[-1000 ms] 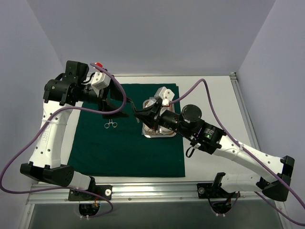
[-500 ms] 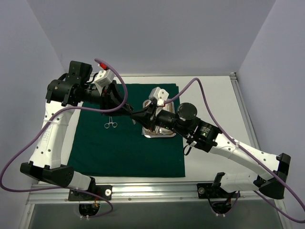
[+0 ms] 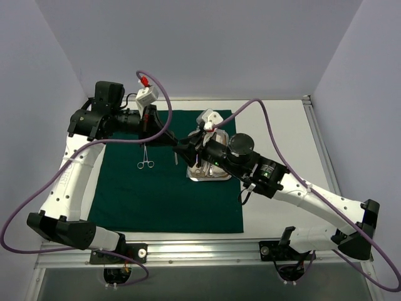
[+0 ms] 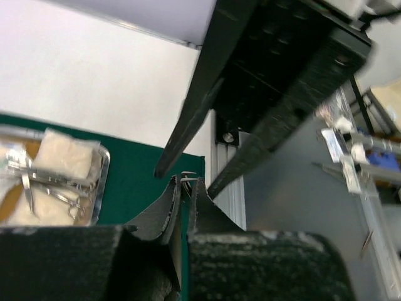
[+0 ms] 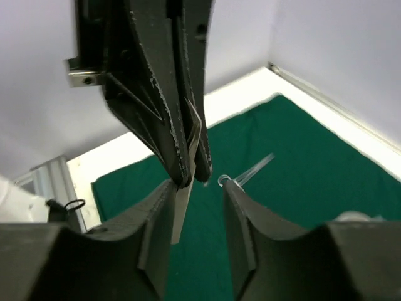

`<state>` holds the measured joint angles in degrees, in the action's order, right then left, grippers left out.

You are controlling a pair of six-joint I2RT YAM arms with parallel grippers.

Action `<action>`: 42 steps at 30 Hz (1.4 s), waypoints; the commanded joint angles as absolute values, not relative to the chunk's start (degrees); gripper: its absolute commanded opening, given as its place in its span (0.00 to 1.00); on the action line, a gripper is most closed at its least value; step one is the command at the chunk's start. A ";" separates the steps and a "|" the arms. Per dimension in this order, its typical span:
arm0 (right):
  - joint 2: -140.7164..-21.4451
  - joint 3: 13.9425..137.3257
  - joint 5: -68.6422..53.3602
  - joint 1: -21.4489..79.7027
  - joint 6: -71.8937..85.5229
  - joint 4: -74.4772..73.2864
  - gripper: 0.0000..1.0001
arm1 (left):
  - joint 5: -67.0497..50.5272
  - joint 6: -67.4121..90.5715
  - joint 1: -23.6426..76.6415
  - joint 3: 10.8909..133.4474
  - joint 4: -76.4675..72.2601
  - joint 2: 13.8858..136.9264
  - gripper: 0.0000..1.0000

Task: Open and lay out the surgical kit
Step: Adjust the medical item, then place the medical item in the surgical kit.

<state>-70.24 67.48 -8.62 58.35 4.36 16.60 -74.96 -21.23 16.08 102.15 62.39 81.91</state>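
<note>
Right wrist, tweezers [image 5: 180,213] pinched in left tool [image 5: 194,177], faint from above

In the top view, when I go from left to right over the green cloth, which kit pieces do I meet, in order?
ring-handled clamp → thin tweezers → steel tray

Left tool [image 4: 185,182], tweezers [image 5: 182,213], right tool [image 5: 197,188] crowd between clamp [image 3: 145,164] and tray [image 3: 213,178].

Plain dark green cloth [image 3: 163,194] on the white bench [image 3: 276,125]. Silver clamps [image 3: 145,164], silver tweezers [image 5: 183,210], steel-grey tray [image 3: 210,177] and white gauze [image 4: 62,153]. Left claw [image 4: 185,183] and right claw [image 5: 199,185] are matt black, and the cables [image 3: 254,101] purple.
</note>
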 commanded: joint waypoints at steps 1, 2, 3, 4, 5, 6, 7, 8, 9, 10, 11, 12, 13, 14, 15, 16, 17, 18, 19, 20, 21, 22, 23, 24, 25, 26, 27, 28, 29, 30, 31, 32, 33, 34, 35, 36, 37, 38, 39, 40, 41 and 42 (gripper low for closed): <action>-71.36 70.66 11.65 60.19 9.12 13.81 0.35 | -62.01 -0.99 16.35 98.27 48.26 80.59 0.02; -71.72 70.93 15.43 61.25 10.36 12.93 0.38 | -54.74 2.77 16.35 97.91 47.90 81.20 0.02; -72.33 71.28 18.77 62.39 11.50 10.66 0.42 | -52.32 4.20 16.35 96.95 46.77 81.38 0.02; -73.81 72.06 24.73 63.53 13.25 8.89 0.42 | -50.38 5.61 16.35 96.33 45.71 81.56 0.02; -74.70 72.94 26.70 63.98 16.40 7.48 0.41 | -47.75 8.06 16.35 95.63 44.66 81.48 0.02; -75.40 73.82 27.94 64.33 17.31 6.43 0.40 | -46.77 8.96 16.35 95.10 42.91 81.39 0.02; -76.11 74.09 28.82 64.86 18.01 6.42 0.40 | -45.63 9.66 16.43 94.40 42.28 81.39 0.02; -77.51 74.27 30.22 65.91 19.06 6.42 0.39 | -44.48 10.36 16.44 94.22 41.67 81.21 0.02; -78.13 74.88 31.02 66.44 19.33 6.24 0.37 | -42.47 11.59 16.44 94.13 40.79 81.12 0.02; -79.35 75.23 31.55 67.40 19.34 6.24 0.37 | -41.93 12.21 16.35 93.78 40.35 81.12 0.02; -80.06 75.67 32.25 67.67 19.34 6.15 0.36 | -41.40 13.43 16.35 93.43 39.82 81.12 0.02; -80.59 76.11 32.26 67.85 19.34 5.72 0.35 | -41.14 13.97 16.35 93.17 38.68 81.21 0.02; -81.90 77.51 32.52 67.85 19.25 5.28 0.35 | -41.22 14.58 16.43 92.90 38.15 81.30 0.02; -82.61 78.39 33.13 67.76 19.25 4.66 0.35 | -41.48 15.11 16.44 92.38 37.71 81.47 0.02; -83.31 79.27 34.00 67.76 18.90 3.53 0.34 | -41.92 15.81 16.44 92.20 37.44 81.82 0.02; -84.02 80.93 34.45 67.68 18.81 3.17 0.34 | -42.36 15.99 16.44 92.11 37.35 81.91 0.02; -84.98 81.47 34.54 67.68 18.46 2.99 0.33 | -42.45 16.26 16.44 91.59 37.09 81.83 0.02; -85.43 81.91 34.54 67.68 18.28 2.99 0.31 | -42.45 16.61 16.44 91.32 36.57 81.74 0.02; -86.30 82.44 34.98 67.59 18.19 2.81 0.29 | -42.54 16.79 16.44 91.14 36.39 81.65 0.02; -86.74 83.31 35.59 67.50 18.19 2.46 0.27 | -42.63 16.96 16.44 91.06 36.30 81.65 0.02; -87.27 83.93 36.73 67.41 18.37 1.07 0.24 | -42.80 17.48 16.44 90.97 36.04 81.65 0.02; -88.23 84.54 38.91 67.41 18.72 0.36 0.22 | -42.89 17.66 16.44 90.97 36.04 81.82 0.02; -88.59 85.51 39.02 67.33 18.37 0.18 0.21 | -43.06 17.75 16.44 91.05 36.04 81.74 0.02; -88.85 85.78 38.59 67.32 18.02 0.26 0.21 | -43.07 18.01 16.44 91.05 35.86 81.74 0.02; -89.47 86.04 38.15 67.24 17.93 0.26 0.21 | -42.98 18.02 16.44 90.97 35.77 81.65 0.02; -89.73 86.48 37.88 67.15 17.76 0.26 0.21 | -42.46 17.76 16.44 90.88 35.68 81.56 0.02; -90.08 86.75 37.62 66.97 17.67 0.18 0.22 | -42.10 17.75 16.44 90.88 35.51 81.48 0.02; -90.78 87.01 37.62 66.80 17.67 0.18 0.22 | -42.10 17.75 16.44 90.70 35.42 81.47 0.02; -91.05 87.10 37.27 66.62 17.67 0.18 0.22 | -42.01 17.84 16.44 90.62 35.42 81.47 0.02; -91.32 87.45 37.00 66.53 17.58 0.18 0.23 | -42.10 17.84 16.44 90.53 35.25 81.39 0.02; -91.75 87.63 37.09 66.45 17.58 0.18 0.23 | -42.01 17.84 16.44 90.35 35.24 81.39 0.02; -91.93 87.71 37.26 66.10 17.75 0.18 0.23 | -42.10 17.84 16.44 90.26 35.24 81.39 0.02; -92.11 87.98 37.79 65.92 18.01 -1.56 0.23 | -42.19 17.84 16.44 90.18 35.16 81.39 0.02; -92.46 88.15 38.40 65.74 18.19 -1.93 0.22 | -42.19 17.75 16.44 90.18 35.16 81.39 0.02; -92.55 88.24 39.28 65.66 18.02 -2.37 0.20 | -42.19 17.58 16.44 90.09 35.16 81.30 0.02; -92.72 88.59 39.98 65.57 18.02 -2.72 0.20 | -42.19 17.49 16.44 89.91 35.24 81.21 0.02; -93.33 88.85 40.51 65.57 18.02 -3.16 0.20 | -42.19 17.40 16.44 89.91 35.33 81.21 0.02; -93.69 89.21 40.87 65.48 17.93 -4.03 0.20 | -42.10 17.23 16.44 89.74 35.51 81.30 0.02; -94.04 89.56 41.39 65.48 18.02 -4.48 0.20 | -42.10 17.14 16.44 89.65 35.59 81.30 0.02; -94.74 90.26 41.57 65.57 18.02 -5.18 0.19 | -42.01 17.05 16.44 89.47 35.51 81.21 0.02; -95.09 90.52 41.57 65.48 18.02 -5.27 0.18 | -41.92 17.05 16.44 89.47 35.51 81.21 0.02; -95.36 90.70 41.49 65.48 17.93 -5.27 0.17 | -41.92 17.05 16.44 89.39 35.42 81.21 0.02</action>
